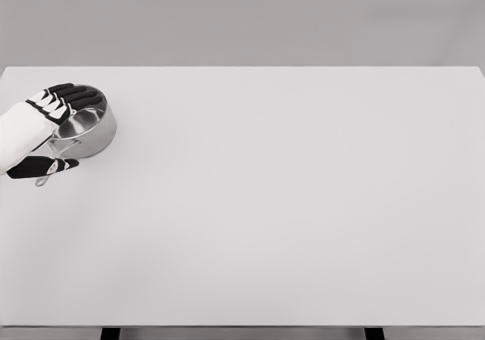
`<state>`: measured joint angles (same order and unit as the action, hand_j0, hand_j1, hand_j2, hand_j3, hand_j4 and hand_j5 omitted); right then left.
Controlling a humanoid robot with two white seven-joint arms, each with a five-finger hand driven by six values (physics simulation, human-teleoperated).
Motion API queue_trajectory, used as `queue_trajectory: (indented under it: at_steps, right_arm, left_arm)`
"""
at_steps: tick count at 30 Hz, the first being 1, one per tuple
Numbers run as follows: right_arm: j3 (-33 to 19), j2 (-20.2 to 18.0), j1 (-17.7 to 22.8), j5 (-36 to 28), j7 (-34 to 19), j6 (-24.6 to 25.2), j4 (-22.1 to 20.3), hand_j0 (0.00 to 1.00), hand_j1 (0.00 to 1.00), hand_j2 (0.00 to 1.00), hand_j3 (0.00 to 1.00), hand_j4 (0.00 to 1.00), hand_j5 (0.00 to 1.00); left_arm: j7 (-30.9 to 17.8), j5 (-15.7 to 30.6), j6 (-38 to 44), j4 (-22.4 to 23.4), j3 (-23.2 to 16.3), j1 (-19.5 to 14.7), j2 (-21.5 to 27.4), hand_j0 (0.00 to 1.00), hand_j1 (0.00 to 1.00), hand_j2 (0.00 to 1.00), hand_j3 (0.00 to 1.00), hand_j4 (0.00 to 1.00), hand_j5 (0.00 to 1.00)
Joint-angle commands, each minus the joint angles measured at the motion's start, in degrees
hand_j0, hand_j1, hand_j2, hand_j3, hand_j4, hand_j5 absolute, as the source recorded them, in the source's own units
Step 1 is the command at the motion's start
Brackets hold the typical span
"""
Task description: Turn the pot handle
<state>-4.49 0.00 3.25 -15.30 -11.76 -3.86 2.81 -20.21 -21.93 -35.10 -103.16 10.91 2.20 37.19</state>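
A small steel pot point(92, 134) stands near the left edge of the white table point(288, 204). Its thin metal handle point(43, 179) points toward the lower left. My left hand point(82, 128) comes in from the left edge and hovers at the pot. The black fingers point(76, 95) stretch out flat over the far rim, hiding part of the opening. The thumb point(45, 167) lies across the handle's root, so the handle runs between thumb and fingers. The hand looks open, not clenched. Whether it touches the pot is unclear. The right arm is out of view.
The table's left edge runs close beside the pot and hand. A grey wall stands behind the table's far edge. Two dark table legs point(111, 333) show under the front edge.
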Motion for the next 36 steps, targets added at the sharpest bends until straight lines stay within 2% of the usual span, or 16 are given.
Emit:
queue_trajectory:
  at_steps: [1, 7, 8, 11, 14, 17, 22, 25, 36]
  right_arm:
    - [0.0, 0.0, 0.0, 0.0, 0.0, 0.0, 0.0, 1.0, 1.0, 1.0, 1.0, 1.0, 1.0]
    - [0.0, 0.0, 0.0, 0.0, 0.0, 0.0, 0.0, 1.0, 1.0, 1.0, 1.0, 1.0, 1.0]
    - [0.0, 0.0, 0.0, 0.0, 0.0, 0.0, 0.0, 1.0, 1.0, 1.0, 1.0, 1.0, 1.0]
    - [0.0, 0.0, 0.0, 0.0, 0.0, 0.0, 0.0, 1.0, 1.0, 1.0, 1.0, 1.0, 1.0]
    - [0.0, 0.0, 0.0, 0.0, 0.0, 0.0, 0.0, 1.0, 1.0, 1.0, 1.0, 1.0, 1.0]
    - [0.0, 0.0, 0.0, 0.0, 0.0, 0.0, 0.0, 1.0, 1.0, 1.0, 1.0, 1.0, 1.0]
    - [0.0, 0.0, 0.0, 0.0, 0.0, 0.0, 0.0, 1.0, 1.0, 1.0, 1.0, 1.0, 1.0]
    - [0.0, 0.0, 0.0, 0.0, 0.0, 0.0, 0.0, 1.0, 1.0, 1.0, 1.0, 1.0, 1.0]
    - [0.0, 0.0, 0.0, 0.0, 0.0, 0.0, 0.0, 1.0, 1.0, 1.0, 1.0, 1.0, 1.0]
  left_arm:
    - [0.0, 0.3, 0.1, 0.0, 0.0, 0.0, 0.1, 1.0, 1.0, 1.0, 1.0, 1.0, 1.0]
    - [0.0, 0.3, 0.1, 0.0, -0.1, -0.1, 0.1, 1.0, 1.0, 1.0, 1.0, 1.0, 1.0]
    - [0.0, 0.0, 0.1, 0.0, 0.0, -1.6, 0.1, 1.0, 1.0, 1.0, 1.0, 1.0, 1.0]
    - [0.0, -7.5, 0.1, 0.0, -0.2, -3.4, -0.7, 1.0, 1.0, 1.0, 1.0, 1.0, 1.0]
    - [0.0, -9.4, 0.1, 0.0, -0.5, -3.9, -1.7, 1.0, 1.0, 1.0, 1.0, 1.0, 1.0]
    - [0.1, -13.5, 0.1, 0.0, -0.7, -4.6, -5.8, 1.0, 1.0, 1.0, 1.0, 1.0, 1.0]
    - [0.2, -14.0, 0.1, 0.0, -3.2, -3.9, -5.9, 1.0, 1.0, 1.0, 1.0, 1.0, 1.0]
    - [0.2, -15.0, 0.1, -0.1, -6.9, -4.8, -5.8, 1.0, 1.0, 1.0, 1.0, 1.0, 1.0]
    - [-0.4, -18.7, 1.9, -0.1, -7.0, -4.7, -6.0, 1.0, 1.0, 1.0, 1.0, 1.0, 1.0]
